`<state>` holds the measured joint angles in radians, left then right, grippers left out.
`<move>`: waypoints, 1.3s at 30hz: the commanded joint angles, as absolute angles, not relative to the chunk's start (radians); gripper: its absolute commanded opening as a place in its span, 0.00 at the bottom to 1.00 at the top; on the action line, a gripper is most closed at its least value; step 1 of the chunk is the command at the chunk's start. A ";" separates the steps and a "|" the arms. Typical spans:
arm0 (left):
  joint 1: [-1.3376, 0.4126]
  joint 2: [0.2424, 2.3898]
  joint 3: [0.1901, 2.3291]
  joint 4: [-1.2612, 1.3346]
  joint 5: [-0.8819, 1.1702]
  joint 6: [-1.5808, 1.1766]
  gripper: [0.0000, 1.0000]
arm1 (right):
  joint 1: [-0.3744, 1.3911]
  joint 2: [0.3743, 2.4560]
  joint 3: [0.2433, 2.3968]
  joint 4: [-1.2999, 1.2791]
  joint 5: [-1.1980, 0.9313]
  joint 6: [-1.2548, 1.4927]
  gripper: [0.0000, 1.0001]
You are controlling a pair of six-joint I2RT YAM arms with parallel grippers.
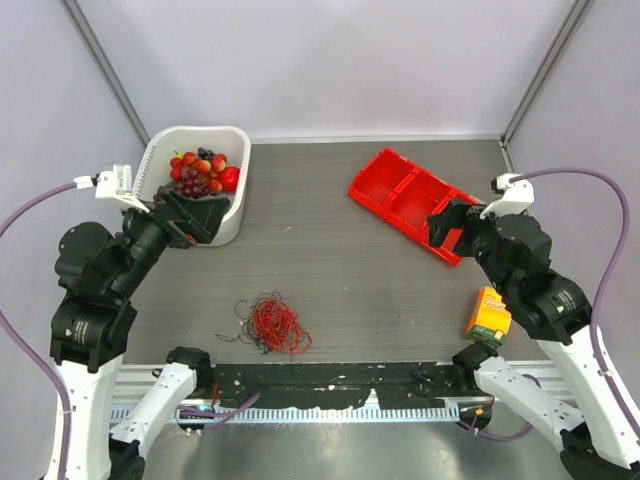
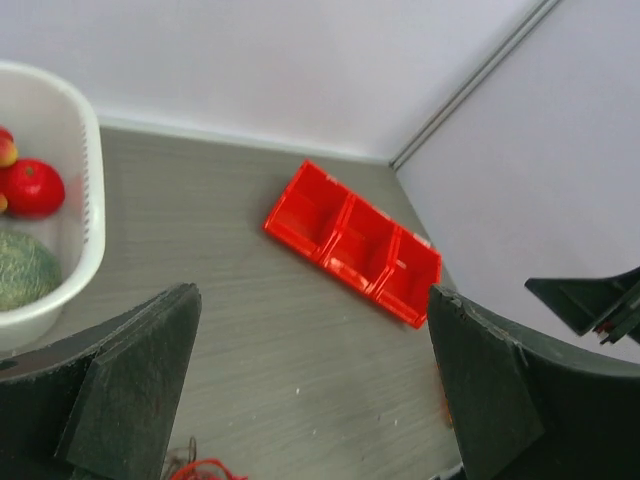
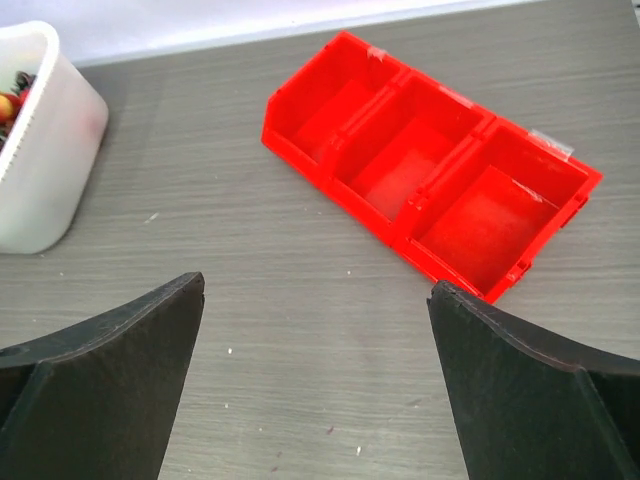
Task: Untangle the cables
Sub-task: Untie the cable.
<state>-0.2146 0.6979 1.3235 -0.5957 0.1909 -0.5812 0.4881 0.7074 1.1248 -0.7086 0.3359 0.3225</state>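
The cables (image 1: 275, 324) lie as a small red tangle with a few dark strands on the grey table near the front, left of centre. A bit of that red tangle (image 2: 205, 469) shows at the bottom edge of the left wrist view. My left gripper (image 1: 195, 218) hovers open beside the white basket, well behind the tangle, with nothing between its fingers (image 2: 130, 385). My right gripper (image 1: 447, 228) stands open over the near end of the red tray, empty too; its fingers (image 3: 110, 375) frame bare table.
A white basket (image 1: 232, 215) of fruit stands at the back left. A red three-compartment tray (image 1: 408, 200) lies at the back right. An orange carton (image 1: 489, 314) sits near the right arm's base. Grey walls close the table on three sides.
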 commanded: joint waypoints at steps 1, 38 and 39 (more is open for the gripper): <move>-0.210 0.729 1.355 -0.773 0.230 -0.508 1.00 | 0.485 0.736 1.154 -0.698 0.365 0.342 0.99; -0.210 0.405 0.407 -0.677 0.460 -0.936 0.88 | 1.173 1.566 0.778 0.325 -0.109 0.761 0.24; -0.212 0.394 0.405 -0.672 0.469 -0.931 0.88 | 1.173 1.549 0.769 0.325 -0.109 0.758 0.08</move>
